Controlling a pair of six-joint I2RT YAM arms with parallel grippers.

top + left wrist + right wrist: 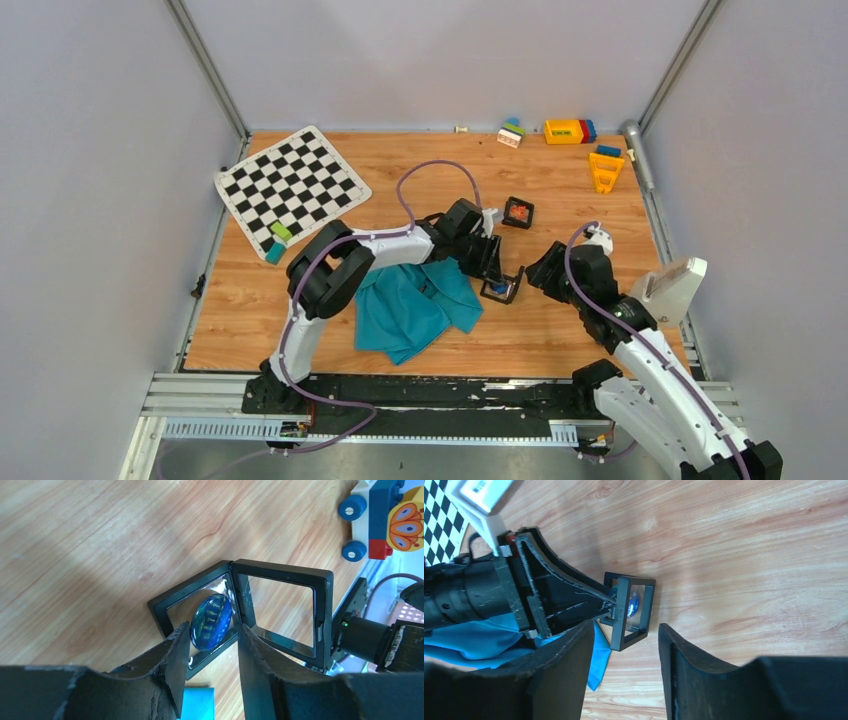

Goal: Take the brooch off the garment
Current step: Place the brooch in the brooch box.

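Note:
The brooch (212, 622), a blue glassy oval, lies inside a small open black frame box (280, 570) on the wood table. My left gripper (212, 642) is open, its fingertips on either side just short of the brooch, not closed on it. The teal garment (415, 310) lies crumpled under the left arm, beside the box (502, 287). In the right wrist view the box (629, 611) lies flat, its lid raised, with the brooch (633, 603) inside. My right gripper (624, 635) is open just short of the box, holding nothing.
A second black box (518, 212) with a red item sits farther back. A checkered mat (292, 183) lies at the back left with small blocks (279, 240) by it. Toy blocks (568, 131) and a yellow piece (605, 168) are at the back right.

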